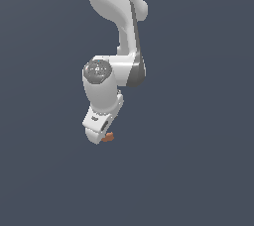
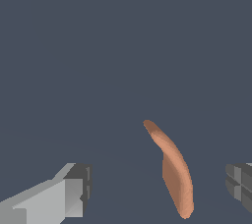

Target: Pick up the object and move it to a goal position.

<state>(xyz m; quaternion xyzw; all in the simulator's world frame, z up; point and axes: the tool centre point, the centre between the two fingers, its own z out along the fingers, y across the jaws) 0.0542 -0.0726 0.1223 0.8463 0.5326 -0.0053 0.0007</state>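
In the exterior view the white arm (image 1: 116, 17) comes down from the top centre of the frame, bends at a grey-capped joint near the middle, and ends in the gripper (image 1: 99, 133) a little below and left of centre. From here the gripper's white body hides nearly all of its fingers, so this view alone does not say how wide they stand. Only a small orange-brown tip of the object (image 1: 108, 138) peeks out at the gripper's lower right edge, touching or overlapping it in the picture; its curved form cannot be made out. Everything lies over a plain dark blue-grey ground (image 1: 198, 160) with no other item on it. The wrist view supplies what the exterior view lacks. Here the object (image 2: 173, 171) shows whole: a slim crescent, like a tiny banana, with one pointed end near the middle of the frame and the other rounded end near the lower edge, right of centre. The two fingers (image 2: 74, 196) appear in the lower left and at the lower right edge, spread wide, with the object between them and nearer the right-hand one. Ground shows on both sides of the object, so neither finger touches it and nothing is gripped.
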